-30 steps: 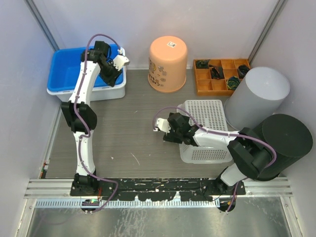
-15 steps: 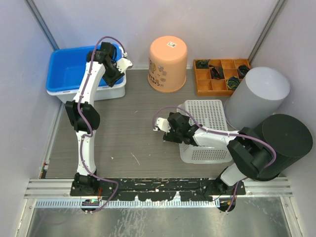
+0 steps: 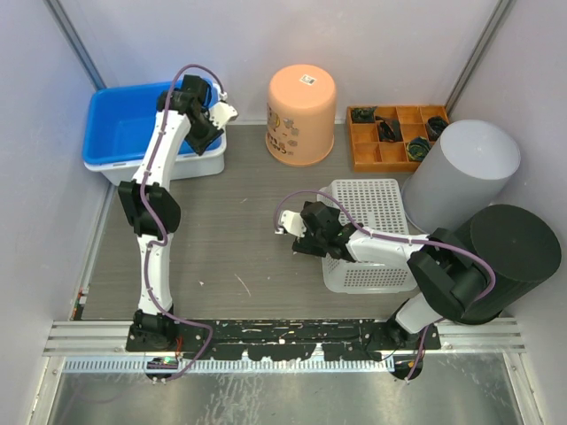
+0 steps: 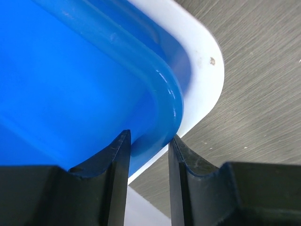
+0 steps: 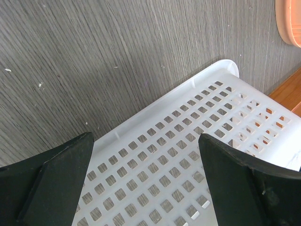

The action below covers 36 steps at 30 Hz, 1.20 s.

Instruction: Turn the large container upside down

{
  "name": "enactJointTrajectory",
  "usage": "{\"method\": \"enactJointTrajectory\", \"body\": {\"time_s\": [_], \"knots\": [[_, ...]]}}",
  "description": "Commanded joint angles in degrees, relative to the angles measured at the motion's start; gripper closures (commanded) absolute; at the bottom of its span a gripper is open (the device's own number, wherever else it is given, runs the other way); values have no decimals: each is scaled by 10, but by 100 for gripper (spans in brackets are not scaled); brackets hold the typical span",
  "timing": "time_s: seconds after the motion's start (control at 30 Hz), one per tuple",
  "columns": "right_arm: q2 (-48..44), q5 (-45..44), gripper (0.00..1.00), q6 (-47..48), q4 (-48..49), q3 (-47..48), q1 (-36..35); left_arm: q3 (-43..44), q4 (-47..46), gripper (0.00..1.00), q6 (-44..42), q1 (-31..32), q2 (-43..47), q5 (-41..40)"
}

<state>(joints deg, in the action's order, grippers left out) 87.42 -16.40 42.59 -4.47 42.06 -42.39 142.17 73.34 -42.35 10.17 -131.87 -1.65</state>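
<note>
The large container is a blue tub (image 3: 124,131) with a white outer rim, at the back left of the table with its open side up. My left gripper (image 3: 213,119) is at its right near corner. In the left wrist view the blue tub (image 4: 70,70) fills the left of the frame, and its rounded rim corner sits between the two black fingers of the left gripper (image 4: 149,137), which is shut on it. My right gripper (image 3: 297,235) hovers open at mid-table. In the right wrist view the right gripper (image 5: 146,141) is above a corner of the white perforated basket (image 5: 197,155), holding nothing.
An upturned orange bucket (image 3: 301,115) stands at the back centre. A wooden compartment tray (image 3: 394,137) lies to its right. A grey cylinder (image 3: 461,173) and a black cylinder (image 3: 509,257) crowd the right side. The white basket (image 3: 368,235) lies bottom-up beside them.
The left arm has shifted, and the tub's right end has moved slightly with the gripper, showing more of its near wall. The right arm has not moved.
</note>
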Motion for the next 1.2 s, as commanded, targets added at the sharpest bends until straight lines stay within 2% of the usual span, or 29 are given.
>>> {"method": "enactJointTrajectory", "body": {"time_s": [0.0, 0.03, 0.07, 0.1, 0.3, 0.63, 0.9, 1.0, 1.03, 1.07, 1.17], "knots": [[8, -111, 0, -75, -120, -31, 52, -14, -199, 69, 128, -37, 8, -44], [9, -111, 0, -75, -120, -30, 52, -28, -213, 63, 158, -37, 23, -43], [9, -111, 0, -76, -120, -30, 52, -44, -227, 48, 185, -37, 34, -43], [9, -110, 0, -77, -123, -29, 51, -73, -252, 42, 237, -36, 50, -36], [1, -110, 0, -81, -129, -31, 50, -72, -287, 36, 305, -31, 44, -70], [-4, -113, 0, -87, -127, -50, 50, -37, -241, 32, 419, -22, 77, 8], [-2, -113, 0, -86, -129, -41, 50, -13, -243, 26, 433, 14, 81, -54], [-5, -112, 0, -86, -129, -44, 50, -8, -243, 16, 443, 23, 79, -60], [-6, -113, 0, -85, -129, -45, 50, -7, -242, 5, 449, 26, 79, -61], [-6, -113, 0, -86, -128, -47, 50, -7, -243, 0, 453, 30, 78, -65], [-8, -115, 0, -83, -126, -50, 50, -13, -257, 1, 449, 44, 75, -85]]}}
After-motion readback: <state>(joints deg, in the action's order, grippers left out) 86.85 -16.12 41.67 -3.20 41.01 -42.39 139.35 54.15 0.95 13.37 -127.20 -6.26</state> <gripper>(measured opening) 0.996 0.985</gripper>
